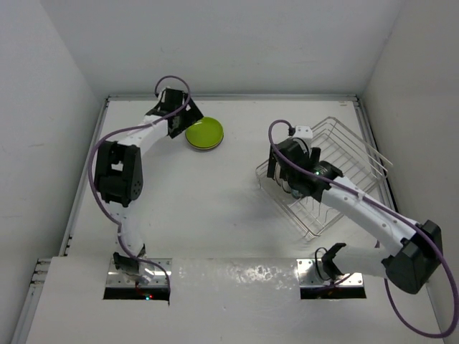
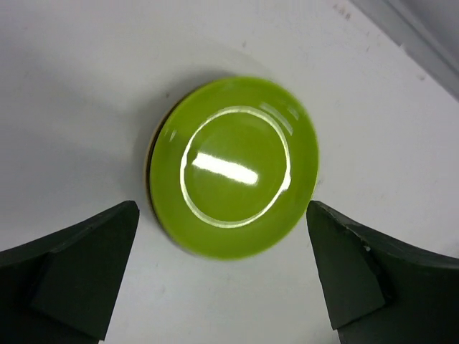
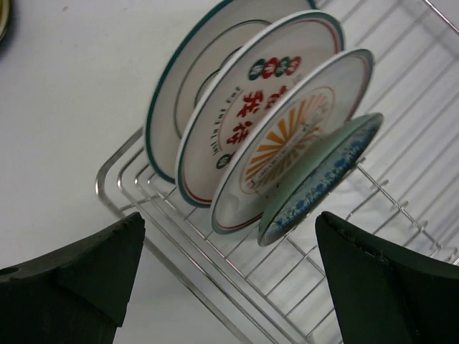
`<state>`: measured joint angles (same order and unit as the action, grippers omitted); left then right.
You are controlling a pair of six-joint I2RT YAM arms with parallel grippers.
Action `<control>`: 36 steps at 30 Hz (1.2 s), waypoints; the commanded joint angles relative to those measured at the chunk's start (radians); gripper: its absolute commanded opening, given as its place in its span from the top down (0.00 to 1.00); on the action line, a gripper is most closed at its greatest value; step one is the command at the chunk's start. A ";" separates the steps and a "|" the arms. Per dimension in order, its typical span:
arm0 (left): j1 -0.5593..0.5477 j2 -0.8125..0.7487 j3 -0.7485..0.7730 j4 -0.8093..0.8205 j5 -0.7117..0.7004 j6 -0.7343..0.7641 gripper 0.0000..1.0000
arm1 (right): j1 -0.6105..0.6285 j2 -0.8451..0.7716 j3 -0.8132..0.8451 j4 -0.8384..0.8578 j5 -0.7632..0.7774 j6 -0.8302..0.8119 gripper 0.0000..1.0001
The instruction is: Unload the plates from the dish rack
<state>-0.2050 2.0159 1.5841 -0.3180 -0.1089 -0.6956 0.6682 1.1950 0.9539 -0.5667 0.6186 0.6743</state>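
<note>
Left wrist: left pincer spread above glossy round lime-green plate, perhaps stacked.

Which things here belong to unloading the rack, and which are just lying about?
Of the job:
- lime-green plate, flat on the table, topping a small stack
- dish rack
- standing in it: teal-rimmed plate, red-lettered plate, orange sunburst plate, blue-patterned plate

Not of the job:
- purple cables
- white connector block on the right arm's cable

A white table, edged by a low pale rim, stands enclosed by plain white walls.
</note>
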 commanded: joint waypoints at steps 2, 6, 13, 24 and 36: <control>-0.022 -0.272 -0.122 -0.118 -0.084 0.014 0.00 | -0.002 0.044 0.109 -0.151 0.222 0.278 0.01; -0.059 -0.537 -0.318 -0.099 -0.075 0.071 0.00 | -0.021 0.011 0.049 -0.147 0.325 0.460 0.09; -0.119 -0.853 -0.452 -0.213 -0.023 0.212 0.00 | -0.058 -0.092 -0.145 0.108 0.354 0.468 0.38; -0.120 -1.000 -0.648 -0.254 -0.040 0.369 0.00 | -0.119 -0.031 -0.193 0.275 0.300 0.447 0.48; -0.117 -1.019 -0.704 -0.228 -0.011 0.389 0.00 | -0.122 0.087 -0.155 0.088 0.309 0.679 0.63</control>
<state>-0.3256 1.0203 0.8749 -0.5858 -0.1276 -0.3302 0.5510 1.2613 0.7670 -0.4259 0.9150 1.2552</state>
